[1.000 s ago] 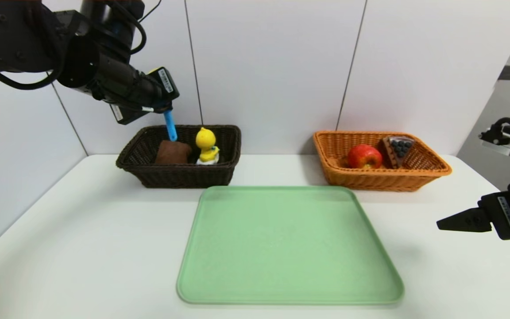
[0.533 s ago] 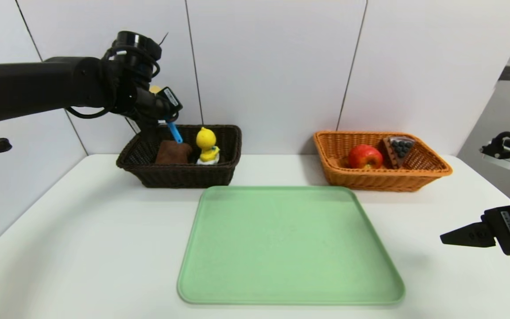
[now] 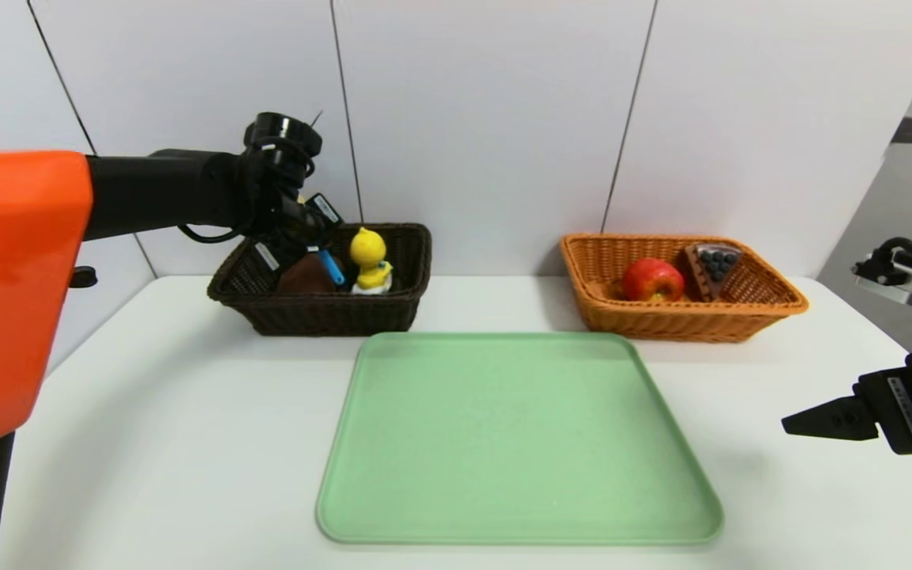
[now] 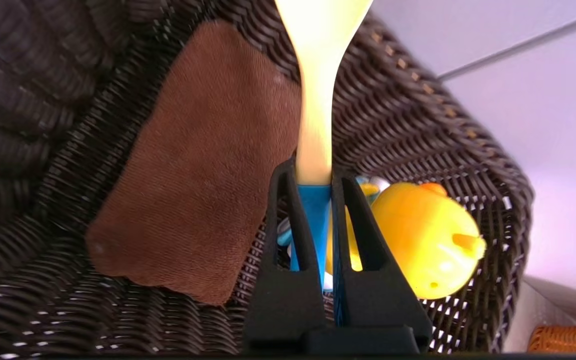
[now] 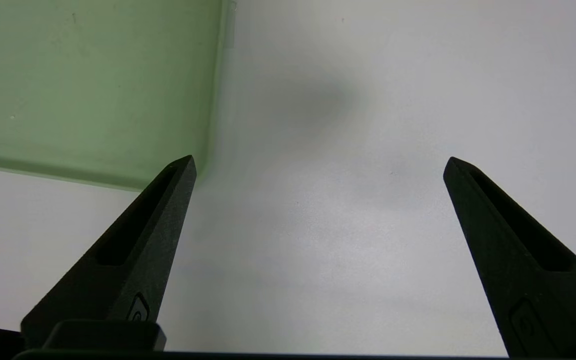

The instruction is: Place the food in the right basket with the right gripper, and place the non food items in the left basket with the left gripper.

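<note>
Smooth white table (image 3: 187,412) — left gripper (image 4: 320,185) clamped on a blue-handled spatula (image 4: 318,100) inside the dark wicker basket (image 3: 321,313); right gripper (image 5: 318,165) spread wide

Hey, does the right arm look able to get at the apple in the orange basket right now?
Probably yes. The right tool hangs open and holds nothing, the apple lies uncovered in the open-topped orange basket, and nothing stands between them.

My left pincer (image 4: 318,200) is clamped on a spatula (image 4: 318,100), blue handle and pale yellow blade, low inside the dark basket (image 3: 321,313). There it hangs over a brown cloth (image 4: 193,165), beside a yellow duck (image 3: 369,261). The orange basket (image 3: 678,317) holds a red apple (image 3: 652,279) and a blueberry cake slice (image 3: 713,265).
</note>
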`<state>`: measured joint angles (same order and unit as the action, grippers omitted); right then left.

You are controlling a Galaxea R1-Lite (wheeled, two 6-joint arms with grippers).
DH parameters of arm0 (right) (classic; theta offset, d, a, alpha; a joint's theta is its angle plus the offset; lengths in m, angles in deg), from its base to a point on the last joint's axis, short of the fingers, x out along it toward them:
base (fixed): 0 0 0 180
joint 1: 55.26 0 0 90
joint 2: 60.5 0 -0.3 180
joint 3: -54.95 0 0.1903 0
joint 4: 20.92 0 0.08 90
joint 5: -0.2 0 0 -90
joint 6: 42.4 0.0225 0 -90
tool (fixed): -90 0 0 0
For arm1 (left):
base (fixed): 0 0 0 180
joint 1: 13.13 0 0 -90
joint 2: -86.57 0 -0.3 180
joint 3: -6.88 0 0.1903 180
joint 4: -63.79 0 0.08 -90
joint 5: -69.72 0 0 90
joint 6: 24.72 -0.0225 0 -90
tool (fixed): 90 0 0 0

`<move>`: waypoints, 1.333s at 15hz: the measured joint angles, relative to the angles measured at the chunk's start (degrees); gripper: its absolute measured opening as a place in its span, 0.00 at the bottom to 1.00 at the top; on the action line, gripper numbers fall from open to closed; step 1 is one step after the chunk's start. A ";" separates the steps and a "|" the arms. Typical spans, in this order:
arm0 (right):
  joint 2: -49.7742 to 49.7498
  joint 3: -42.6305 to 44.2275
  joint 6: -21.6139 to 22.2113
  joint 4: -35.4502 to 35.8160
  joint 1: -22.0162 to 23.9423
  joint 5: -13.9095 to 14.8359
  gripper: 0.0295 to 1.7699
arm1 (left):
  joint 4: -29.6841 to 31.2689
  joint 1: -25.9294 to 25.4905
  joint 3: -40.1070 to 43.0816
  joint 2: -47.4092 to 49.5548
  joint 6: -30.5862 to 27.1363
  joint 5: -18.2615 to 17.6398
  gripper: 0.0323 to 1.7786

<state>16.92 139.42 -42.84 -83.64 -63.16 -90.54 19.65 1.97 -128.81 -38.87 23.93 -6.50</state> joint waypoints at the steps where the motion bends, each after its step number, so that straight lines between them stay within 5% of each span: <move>1: 0.16 0.00 0.02 0.02 0.02 0.04 0.97 | -0.04 -0.06 0.00 -0.41 0.22 0.00 0.05; 4: 0.50 -0.05 0.02 0.05 0.02 -0.11 0.97 | -0.09 -0.11 0.00 -1.51 0.32 0.17 0.05; 9: 0.61 -0.02 0.02 0.05 0.27 -0.18 0.97 | 0.00 -0.17 0.02 -2.34 0.35 0.80 0.47; 14: 0.39 -0.05 0.00 0.00 0.40 0.04 0.97 | -0.22 -0.06 0.09 0.37 -1.37 2.86 0.70; 16: 0.26 0.06 -0.02 0.41 0.44 0.15 0.97 | -0.94 0.35 0.34 4.41 -5.57 4.22 0.76; 20: -0.57 -0.71 -0.38 7.08 0.07 0.26 0.97 | -4.91 0.55 2.46 15.82 -24.62 4.96 0.84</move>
<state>16.35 138.71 -43.22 -76.56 -63.09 -90.28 14.73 2.52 -126.35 -23.04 -0.69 -1.54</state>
